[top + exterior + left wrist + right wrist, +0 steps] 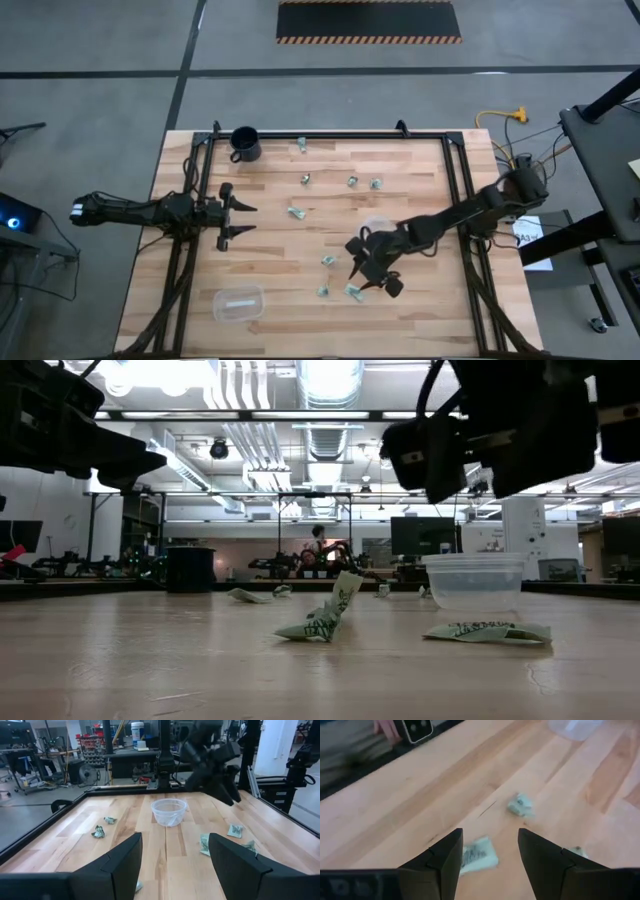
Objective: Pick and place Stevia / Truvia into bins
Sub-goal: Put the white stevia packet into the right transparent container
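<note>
From above: right claw (372, 272) spread, hanging over a packet (353, 291) near worktop (270, 255) front; left claw (232, 219) spread, waiting at left; tub (238, 303) front-left. Left wrist: bowl (169, 811) mid-worktop. Right wrist: packet (479, 854) just beside the fingers. Likely pick step; next calls for descent and pinch.

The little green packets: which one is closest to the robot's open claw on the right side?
The packet lying right beneath the right gripper, near the table's front edge. In the wrist view it sits between the open fingers; the other packets lie farther off.
</note>
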Robot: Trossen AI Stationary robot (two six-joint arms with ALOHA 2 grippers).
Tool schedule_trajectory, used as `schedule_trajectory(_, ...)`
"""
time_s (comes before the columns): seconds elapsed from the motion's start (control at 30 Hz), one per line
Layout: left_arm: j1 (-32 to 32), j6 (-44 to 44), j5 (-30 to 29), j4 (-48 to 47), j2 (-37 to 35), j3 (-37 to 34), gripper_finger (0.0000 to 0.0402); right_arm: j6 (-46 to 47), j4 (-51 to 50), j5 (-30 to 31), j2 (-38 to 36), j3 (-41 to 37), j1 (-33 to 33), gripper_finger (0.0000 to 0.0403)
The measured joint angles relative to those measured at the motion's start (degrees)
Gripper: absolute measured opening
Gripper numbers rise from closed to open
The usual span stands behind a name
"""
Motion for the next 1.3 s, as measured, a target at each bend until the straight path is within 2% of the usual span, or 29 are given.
schedule_trajectory(0.37,0.0,0.0,0.0,0.1,0.0,0.0,0.0212,-6.1,-22.4,0.1,6.0,12.0,0.9,0.0183)
schedule_trajectory(0.6,0.0,0.0,0.0,0.0,0.3,0.0,0.0212,-10.3,-28.2,0.6,10.7,18.7,3.3,0.0183)
schedule_trajectory(0.73,0.0,0.0,0.0,0.0,0.4,0.0,0.0212,-12.5,-32.1,4.7,14.3,22.1,4.6,0.0183)
schedule_trajectory(1.1,0.0,0.0,0.0,0.1,0.4,0.0,0.0212,-14.0,-32.7,5.1,23.5,24.9,5.0,0.0183)
schedule_trajectory(1.3,0.0,0.0,0.0,0.1,0.4,0.0,0.0212,-13.9,-32.0,4.8,25.2,25.0,5.0,0.0183)
